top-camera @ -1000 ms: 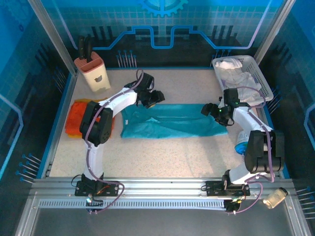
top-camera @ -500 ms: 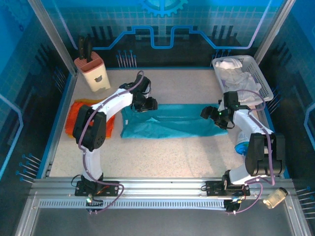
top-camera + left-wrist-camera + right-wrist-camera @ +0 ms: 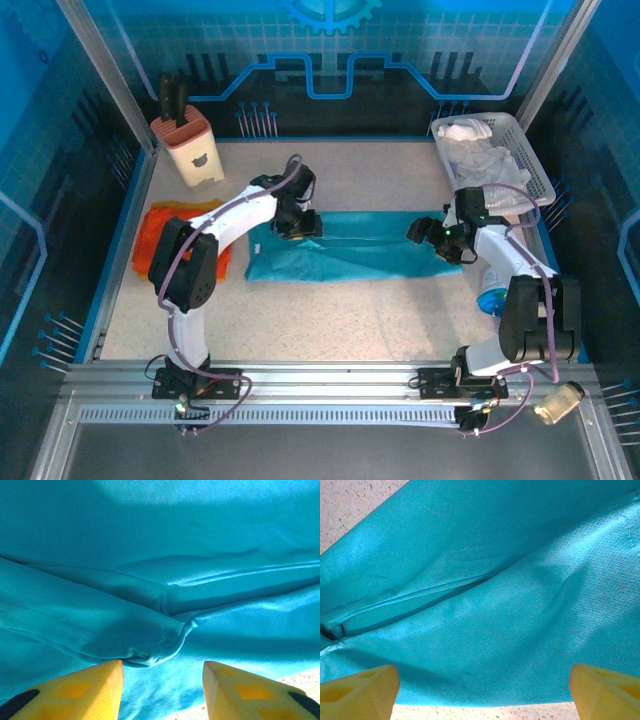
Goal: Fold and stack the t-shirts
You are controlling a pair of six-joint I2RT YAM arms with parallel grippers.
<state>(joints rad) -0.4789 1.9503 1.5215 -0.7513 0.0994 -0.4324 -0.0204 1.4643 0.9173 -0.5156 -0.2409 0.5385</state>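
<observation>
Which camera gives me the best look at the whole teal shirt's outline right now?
Top external: it takes in the whole teal t-shirt, a long folded strip lying flat across the table. The left wrist view gives a close-up of bunched folds; the right wrist view, smooth cloth with one crease and two edges.

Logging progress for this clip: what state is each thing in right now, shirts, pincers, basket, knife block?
teal t-shirt: flat on the table, folded lengthwise into a long band, creased.
orange t-shirt: lying at the table's left edge, partly under the left arm.
left pincer: open, low over a teal crease.
right pincer: wide open over the teal shirt's right end.
basket: holds white cloths.
knife block: upright, knives in it.
</observation>
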